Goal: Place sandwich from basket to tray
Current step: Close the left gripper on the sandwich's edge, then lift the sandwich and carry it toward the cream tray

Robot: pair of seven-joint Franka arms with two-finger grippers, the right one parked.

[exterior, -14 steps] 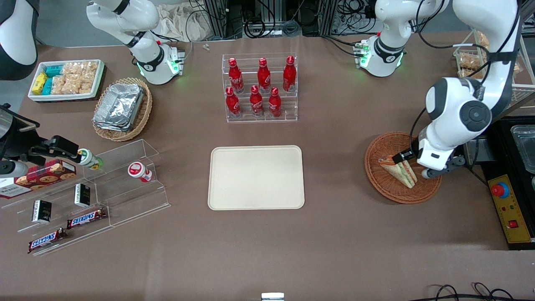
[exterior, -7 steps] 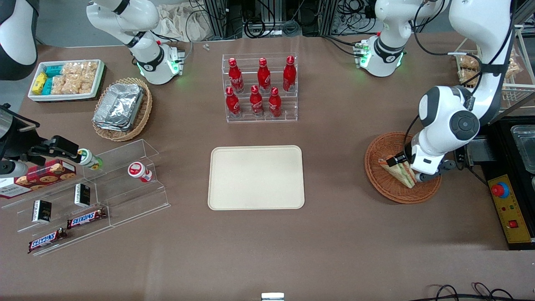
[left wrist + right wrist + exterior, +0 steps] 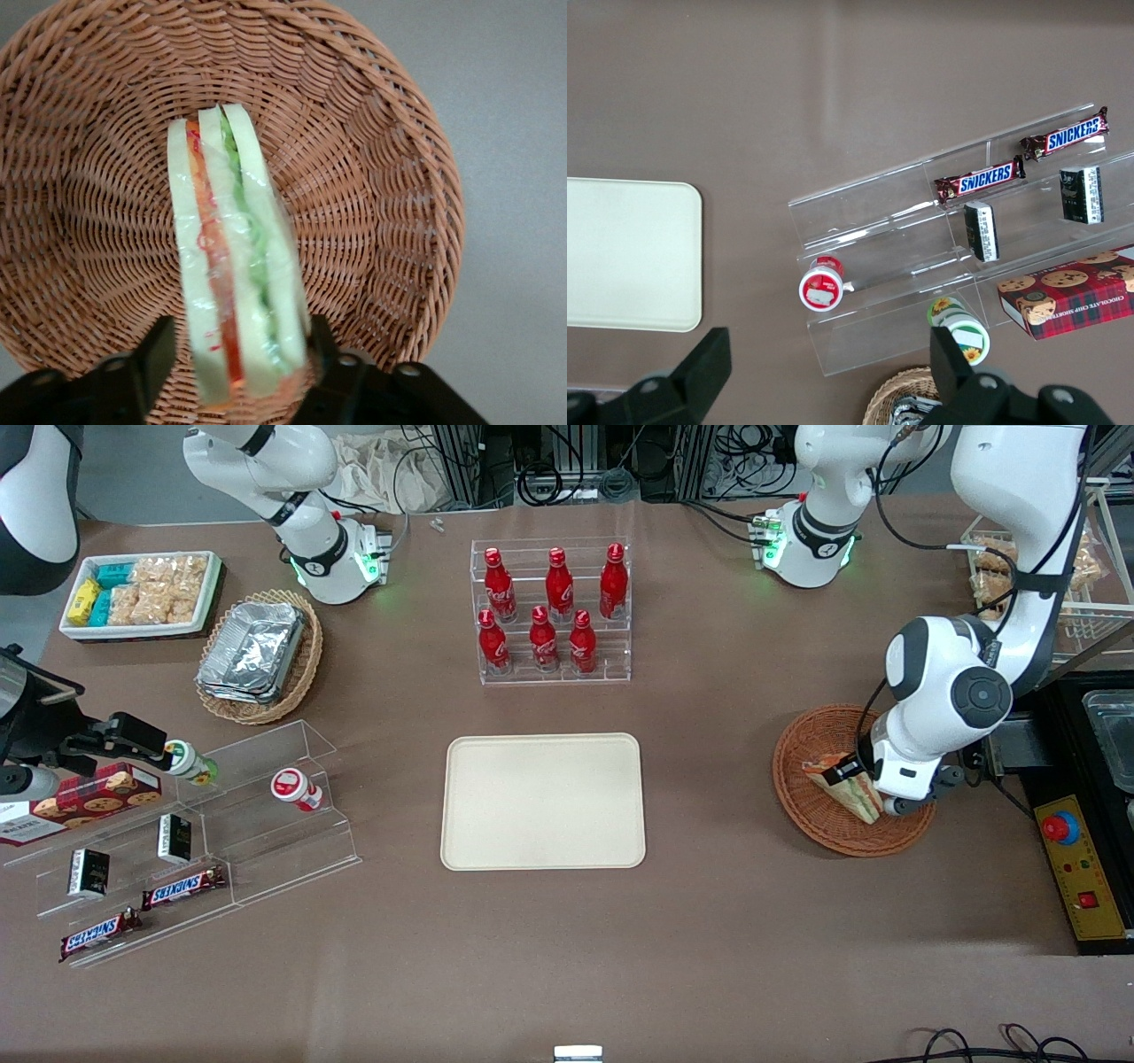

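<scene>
The sandwich stands on edge in the reddish-brown wicker basket toward the working arm's end of the table. In the left wrist view the sandwich shows white bread with red, orange and green layers against the basket. My gripper is down in the basket and open, one finger on each side of the sandwich's near end. One finger touches the bread; the other stands slightly off it. From the front, my gripper is mostly hidden under the wrist. The cream tray lies flat mid-table and bare.
A clear rack of red bottles stands farther from the front camera than the tray. A yellow control box with a red button sits beside the basket. Acrylic snack shelves, a foil-container basket and a white bin lie toward the parked arm's end.
My wrist has dropped lower over the basket, bringing the fingers around the sandwich. The sandwich and basket have stayed in place.
</scene>
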